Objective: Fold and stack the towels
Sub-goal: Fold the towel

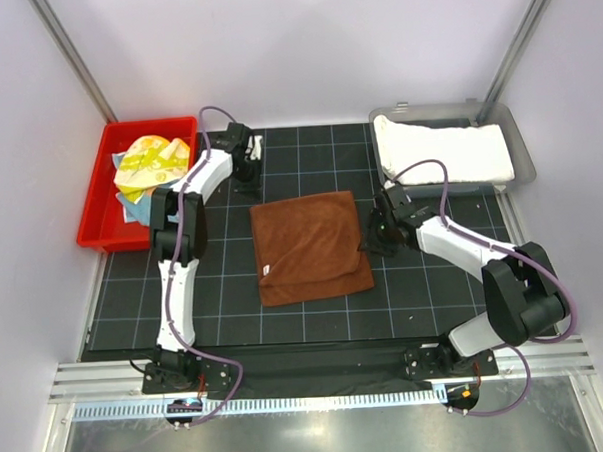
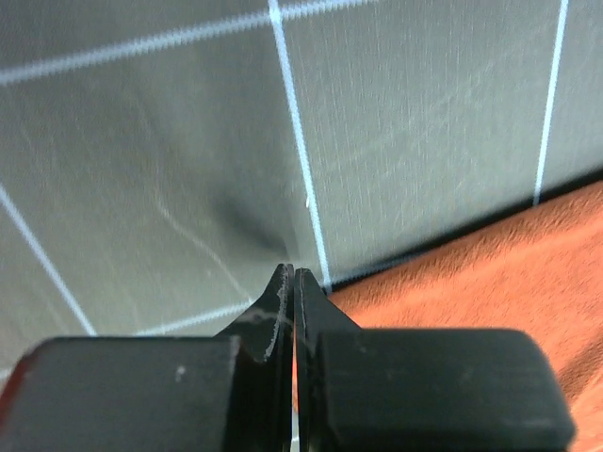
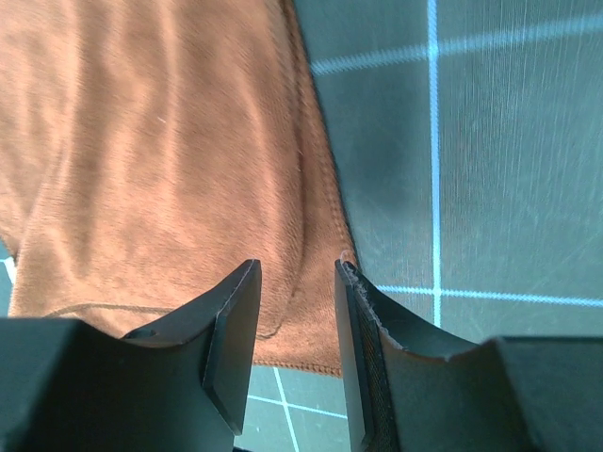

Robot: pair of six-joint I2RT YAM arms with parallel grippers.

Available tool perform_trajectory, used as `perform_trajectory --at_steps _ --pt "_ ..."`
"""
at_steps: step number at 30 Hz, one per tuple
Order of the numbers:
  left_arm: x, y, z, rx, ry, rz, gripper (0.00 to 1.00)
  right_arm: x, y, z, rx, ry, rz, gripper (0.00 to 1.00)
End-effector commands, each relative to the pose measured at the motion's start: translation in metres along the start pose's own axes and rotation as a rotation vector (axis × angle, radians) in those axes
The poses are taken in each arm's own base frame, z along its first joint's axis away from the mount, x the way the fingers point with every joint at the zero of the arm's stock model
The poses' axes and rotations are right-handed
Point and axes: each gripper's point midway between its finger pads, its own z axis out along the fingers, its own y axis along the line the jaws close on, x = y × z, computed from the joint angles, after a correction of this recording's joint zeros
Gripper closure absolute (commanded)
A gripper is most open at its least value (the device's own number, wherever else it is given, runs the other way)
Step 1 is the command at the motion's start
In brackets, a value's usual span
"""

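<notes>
- Rust-brown towel [image 1: 310, 248]: one plush folded rectangle with a stitched hem, at frame centre on the black gridded surface [image 1: 225, 299].
- White towel [image 1: 440, 148]: one, thick terry, in the grey tray [image 1: 518, 146], upper right.
- Yellow printed towel [image 1: 151, 161], crumpled over the light blue towel [image 1: 130, 201], in the red bin [image 1: 96, 210], upper left.
- Left pincer [image 2: 290, 281]: tips pressed together, empty.
- Right pincer [image 3: 297, 282]: narrowly parted over the brown hem.

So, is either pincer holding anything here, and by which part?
Nothing is held. The left pincer is shut on nothing, beside the rust-brown towel; the right pincer stands open over that towel's edge, which lies flat.
</notes>
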Motion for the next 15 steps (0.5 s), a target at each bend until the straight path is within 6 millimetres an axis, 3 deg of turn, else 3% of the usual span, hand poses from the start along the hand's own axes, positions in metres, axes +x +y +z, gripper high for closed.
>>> perform_trajectory --at_steps 1,5,7,8,9,11,13,14,15 --pt "-0.022 -0.004 -0.004 0.067 -0.041 0.006 1.00 -0.001 0.019 -0.002 -0.079 -0.024 0.083 0.56" --pt "-0.035 -0.002 -0.022 0.060 -0.069 0.000 0.99 0.007 0.030 0.000 -0.107 0.004 0.122 0.56" --pt "-0.037 0.001 -0.038 0.023 -0.077 -0.006 0.80 0.010 0.036 0.002 -0.124 0.007 0.151 0.55" --pt "-0.036 0.009 -0.045 -0.028 -0.079 -0.019 0.75 0.014 0.032 0.005 -0.113 0.010 0.163 0.55" --pt "-0.040 0.008 -0.065 -0.046 -0.108 -0.019 0.71 0.015 0.033 0.006 -0.114 0.008 0.175 0.55" --pt "-0.025 0.015 -0.080 -0.095 -0.085 -0.046 0.64 0.019 0.027 0.010 -0.095 0.007 0.187 0.55" --pt "-0.021 0.013 -0.115 -0.115 -0.132 -0.058 0.63 0.022 0.022 0.011 -0.075 0.003 0.205 0.55" --pt "0.002 0.019 -0.110 -0.141 -0.097 -0.080 0.62 0.021 0.021 0.012 -0.067 -0.008 0.210 0.54" --pt "-0.001 0.013 -0.139 -0.130 -0.168 -0.086 0.62 0.021 0.021 0.012 -0.067 -0.013 0.211 0.53"
